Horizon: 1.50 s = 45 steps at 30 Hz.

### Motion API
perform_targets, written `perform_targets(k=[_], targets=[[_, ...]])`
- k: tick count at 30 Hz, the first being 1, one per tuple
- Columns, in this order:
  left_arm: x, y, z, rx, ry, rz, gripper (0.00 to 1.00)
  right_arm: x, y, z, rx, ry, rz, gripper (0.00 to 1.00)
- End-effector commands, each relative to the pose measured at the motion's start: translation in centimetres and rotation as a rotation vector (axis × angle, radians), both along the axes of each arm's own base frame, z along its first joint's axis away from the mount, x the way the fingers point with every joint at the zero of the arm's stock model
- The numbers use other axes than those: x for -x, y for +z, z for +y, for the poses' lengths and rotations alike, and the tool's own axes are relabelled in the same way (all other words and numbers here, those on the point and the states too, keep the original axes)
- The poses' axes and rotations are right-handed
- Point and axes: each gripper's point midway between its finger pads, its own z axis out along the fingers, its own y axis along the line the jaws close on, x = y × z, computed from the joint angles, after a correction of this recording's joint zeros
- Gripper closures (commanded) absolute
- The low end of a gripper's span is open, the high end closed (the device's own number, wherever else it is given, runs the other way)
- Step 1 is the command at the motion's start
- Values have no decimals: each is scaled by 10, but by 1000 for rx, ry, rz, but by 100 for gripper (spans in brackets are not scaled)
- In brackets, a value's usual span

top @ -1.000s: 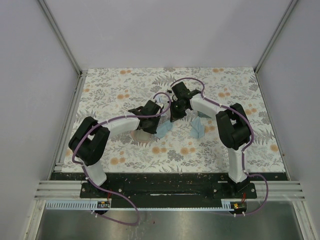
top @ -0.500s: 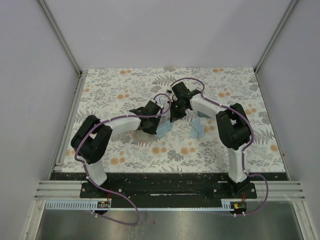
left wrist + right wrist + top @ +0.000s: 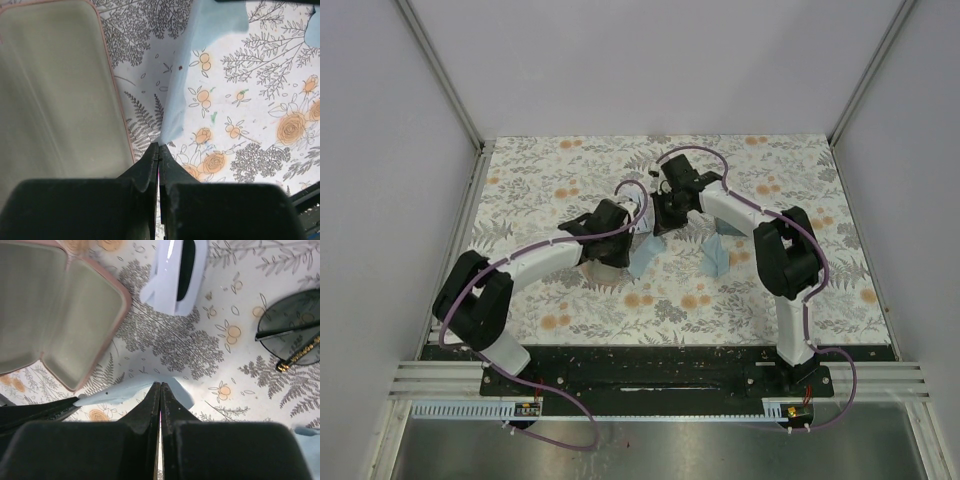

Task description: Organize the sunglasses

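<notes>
Your left tool (image 3: 158, 150) is fully closed, its two fingers pressed together on the lower corner of a light blue cloth (image 3: 192, 75). Your right tool (image 3: 160, 387) is closed just as tightly on the same cloth at its other end. The cloth is stretched between the two tools above the flowered counter (image 3: 550, 180). Both tools meet near the middle of the counter, somewhat toward its far edge.

Neither tool has hold of any sunglasses. In your right wrist view, the white sunglasses (image 3: 177, 275) lie folded on the counter beyond the fingertips, just beside the rim of the pink case (image 3: 55, 310). The dark sunglasses (image 3: 295, 335) lie apart from them toward the right side of that view, cut off by the picture's edge, with one arm showing a gold-coloured stretch. From above, the white pair shows partly between the two tools, while the arms cover most of the dark pair.

The pink case lies open on the counter with its pale lining facing up. It sits just left of your left tool, under that arm. A second cloth (image 3: 717, 255) lies flat on the counter toward the right arm's side, apart from the held one.
</notes>
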Motion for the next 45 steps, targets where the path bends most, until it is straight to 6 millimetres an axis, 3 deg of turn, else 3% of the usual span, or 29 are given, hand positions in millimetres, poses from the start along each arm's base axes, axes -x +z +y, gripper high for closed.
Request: perform_targets(k=[1, 14, 25, 45], targets=[[9, 10, 5, 61, 27, 17, 100, -3, 18, 27, -45, 80, -42, 100], [20, 4, 48, 82, 147, 35, 100, -14, 10, 70, -68, 164, -56, 100], [20, 0, 50, 90, 178, 70, 100, -19, 7, 95, -84, 204, -66, 100], [25, -19, 78, -26, 251, 99, 100, -23, -4, 122, -111, 260, -64, 100]])
